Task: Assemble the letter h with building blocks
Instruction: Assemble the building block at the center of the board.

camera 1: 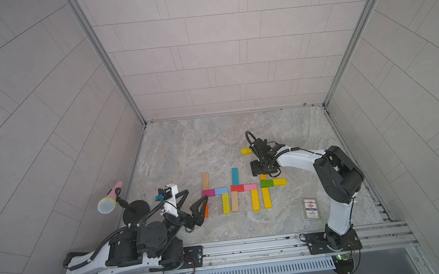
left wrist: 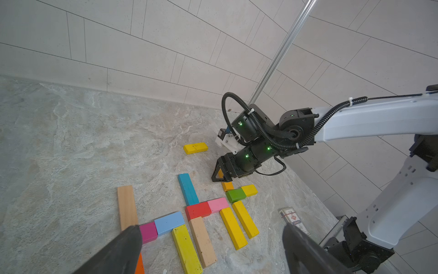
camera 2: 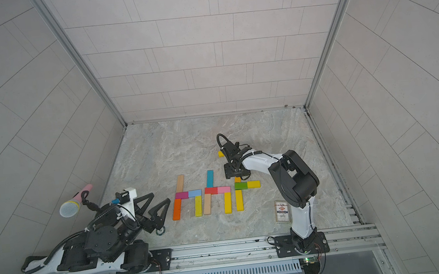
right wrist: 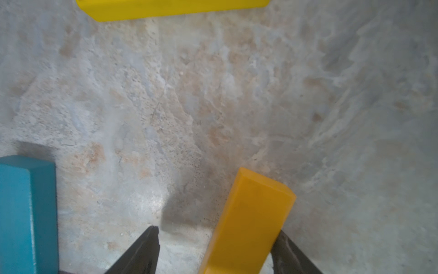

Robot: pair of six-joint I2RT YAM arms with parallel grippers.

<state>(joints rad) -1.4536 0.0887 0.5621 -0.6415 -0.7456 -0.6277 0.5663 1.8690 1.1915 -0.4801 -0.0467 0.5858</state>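
Your right gripper (right wrist: 218, 231) has its fingers spread either side of the amber block (right wrist: 248, 213) — one finger right beside it, the other clear. That block lies at the right end of the building blocks (camera 1: 237, 188), which are laid flat on the table (camera 1: 187, 151), and it touches the green block (camera 1: 266, 183). Your left gripper (camera 1: 197, 194) hovers wide open — nothing in it — near the orange block (camera 1: 206, 210).

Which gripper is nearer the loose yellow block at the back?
Right. The right gripper is close beside the loose yellow block, jaws open around an amber block. The left gripper is far off, by the orange block.
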